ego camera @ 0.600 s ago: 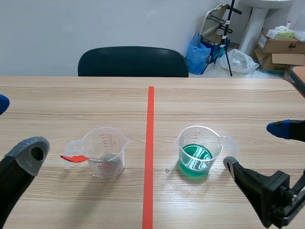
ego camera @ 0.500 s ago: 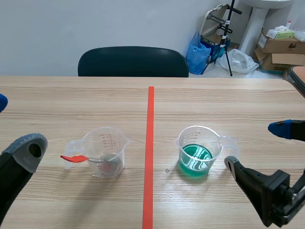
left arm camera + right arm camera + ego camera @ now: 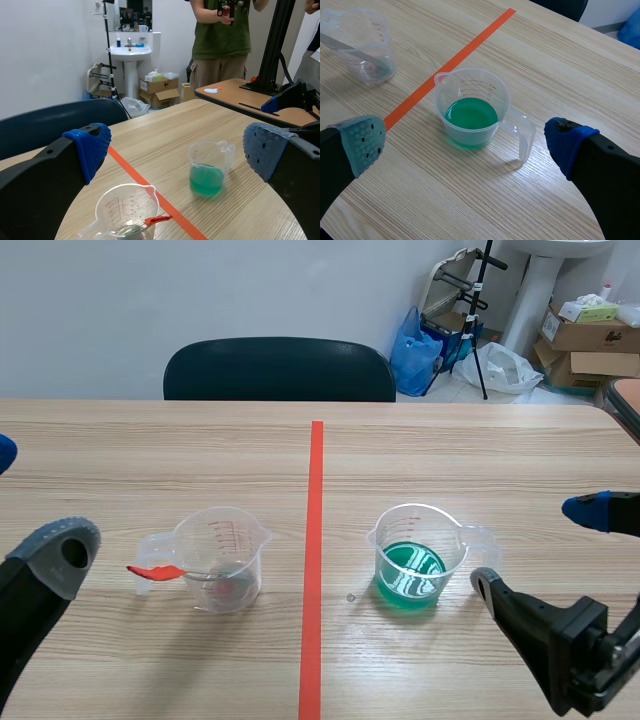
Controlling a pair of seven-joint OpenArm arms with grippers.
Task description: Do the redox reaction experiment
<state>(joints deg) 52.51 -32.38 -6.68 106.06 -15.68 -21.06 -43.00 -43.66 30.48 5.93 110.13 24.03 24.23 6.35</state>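
Observation:
A clear measuring cup with green liquid (image 3: pixel 413 558) (image 3: pixel 209 166) (image 3: pixel 471 107) stands right of the red tape line, its handle toward the right. Left of the line stands a second clear cup (image 3: pixel 221 559) (image 3: pixel 126 211) (image 3: pixel 364 44) with a spoon in it; the spoon's red handle (image 3: pixel 155 571) (image 3: pixel 158 219) sticks out over the rim. My left gripper (image 3: pixel 25 500) (image 3: pixel 175 142) hangs open at the table's left edge. My right gripper (image 3: pixel 545 550) (image 3: pixel 465 137) stands open, raised, just right of the green cup, holding nothing.
A dark chair (image 3: pixel 279 369) stands behind the table's far edge. Boxes (image 3: pixel 590 335), a blue bag (image 3: pixel 415 345) and a stand sit on the floor at the back right. In the left wrist view a person (image 3: pixel 222 35) stands beyond a second table (image 3: pixel 250 97).

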